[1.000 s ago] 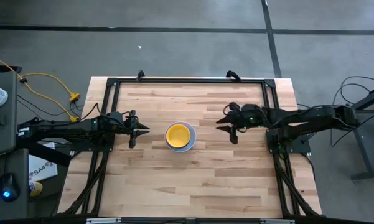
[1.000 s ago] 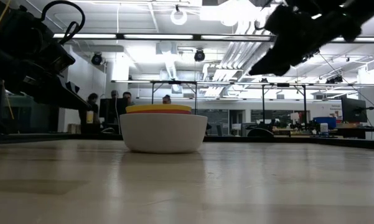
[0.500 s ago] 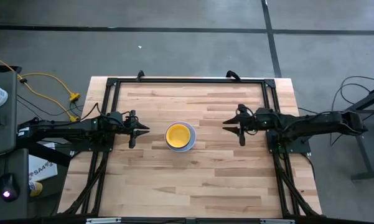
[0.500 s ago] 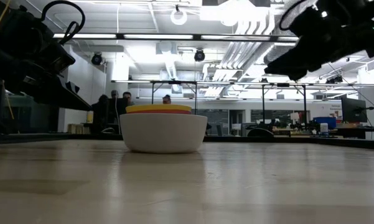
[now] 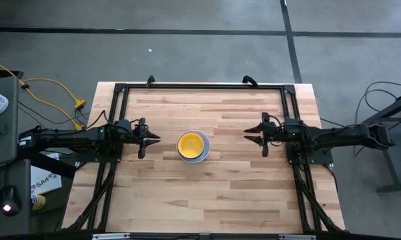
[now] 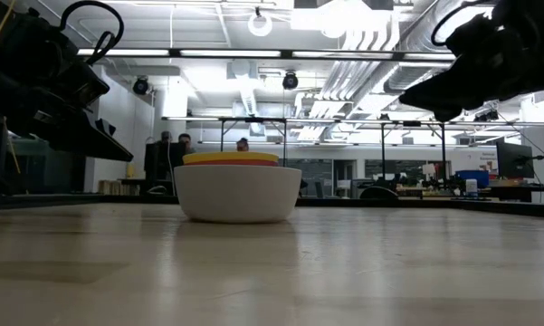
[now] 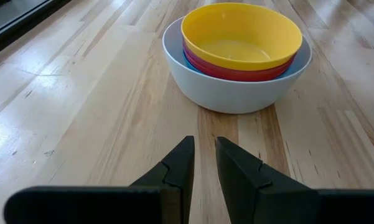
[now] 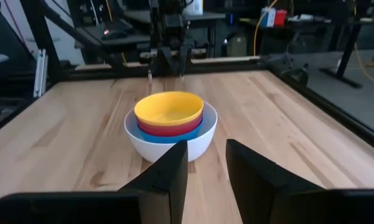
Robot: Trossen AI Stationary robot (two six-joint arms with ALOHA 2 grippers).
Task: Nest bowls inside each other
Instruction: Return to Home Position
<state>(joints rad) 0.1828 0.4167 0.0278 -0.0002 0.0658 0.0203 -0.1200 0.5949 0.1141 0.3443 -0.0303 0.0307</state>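
The bowls (image 5: 193, 145) stand nested in one stack at the table's middle. A white bowl (image 7: 236, 93) rests on the wood and holds a blue bowl (image 8: 174, 135), then a red one (image 7: 236, 73), with a yellow one (image 7: 241, 34) on top. My left gripper (image 7: 204, 142) hovers open to the left of the stack, pointing at it, with nothing between its fingers. My right gripper (image 8: 206, 144) hovers open to the right of the stack, farther off, and is also empty.
A black frame rail (image 5: 200, 86) runs along the table's far edge and down both sides. Bare wood lies near and far of the stack. Yellow cables (image 5: 53, 87) lie on the floor off the table's left. People stand in the room behind (image 6: 167, 149).
My right gripper has drawn back from the bowls toward the table's right edge and has tipped from a steep downward slant to nearly level. The stack of bowls and my left gripper have stayed still.
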